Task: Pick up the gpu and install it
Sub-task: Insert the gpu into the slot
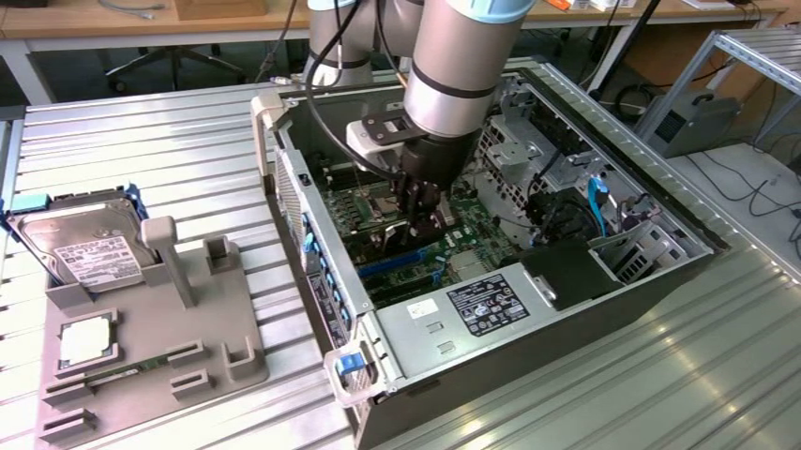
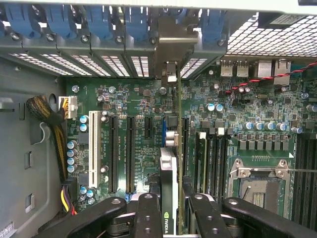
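Note:
In the exterior view my gripper (image 1: 419, 211) reaches down into the open computer case (image 1: 651, 272), low over the green motherboard (image 1: 470, 244). It is shut on the gpu (image 1: 423, 228), which stands on edge between the fingers. In the wrist view the gpu (image 2: 168, 198) appears edge-on, a thin card running away from my gripper (image 2: 172, 215), with a black finger (image 2: 148, 213) pressed on each side. Its metal bracket (image 2: 171, 49) meets the rear slot openings of the case. The card lies along a blue expansion slot (image 2: 163, 131); I cannot tell whether it is seated.
A grey fixture tray (image 1: 188, 347) at the exterior view's left holds a hard drive (image 1: 82, 248), a processor (image 1: 85, 339) and a memory stick (image 1: 126, 370). Inside the case are the processor socket (image 2: 257, 186), black and white slots (image 2: 111, 153), cables (image 2: 54, 124) and a drive cage (image 1: 526, 150).

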You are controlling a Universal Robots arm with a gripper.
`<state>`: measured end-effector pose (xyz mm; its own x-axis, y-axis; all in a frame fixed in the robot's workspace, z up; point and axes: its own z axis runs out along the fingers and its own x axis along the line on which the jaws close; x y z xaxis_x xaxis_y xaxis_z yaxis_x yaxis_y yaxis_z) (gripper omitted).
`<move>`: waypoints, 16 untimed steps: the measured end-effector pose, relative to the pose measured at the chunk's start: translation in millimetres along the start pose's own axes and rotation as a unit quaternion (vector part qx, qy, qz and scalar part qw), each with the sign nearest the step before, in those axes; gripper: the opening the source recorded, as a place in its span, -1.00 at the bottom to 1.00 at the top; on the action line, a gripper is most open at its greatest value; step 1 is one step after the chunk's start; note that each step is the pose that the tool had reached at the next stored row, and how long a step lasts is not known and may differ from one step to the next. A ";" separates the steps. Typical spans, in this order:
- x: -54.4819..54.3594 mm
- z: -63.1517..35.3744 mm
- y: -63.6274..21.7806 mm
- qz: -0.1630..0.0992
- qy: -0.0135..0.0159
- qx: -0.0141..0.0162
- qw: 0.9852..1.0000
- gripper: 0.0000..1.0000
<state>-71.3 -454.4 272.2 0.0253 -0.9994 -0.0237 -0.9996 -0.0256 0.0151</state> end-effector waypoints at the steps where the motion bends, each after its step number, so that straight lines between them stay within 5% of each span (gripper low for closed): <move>1: 0.0 0.0 0.8 0.000 0.000 0.000 1.000 -0.47; 16: 0.7 0.1 3.1 0.000 0.000 0.000 1.000 -0.47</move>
<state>-74.5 -455.2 272.2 0.0252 -0.9994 -0.0237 -0.9996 -0.0256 0.0151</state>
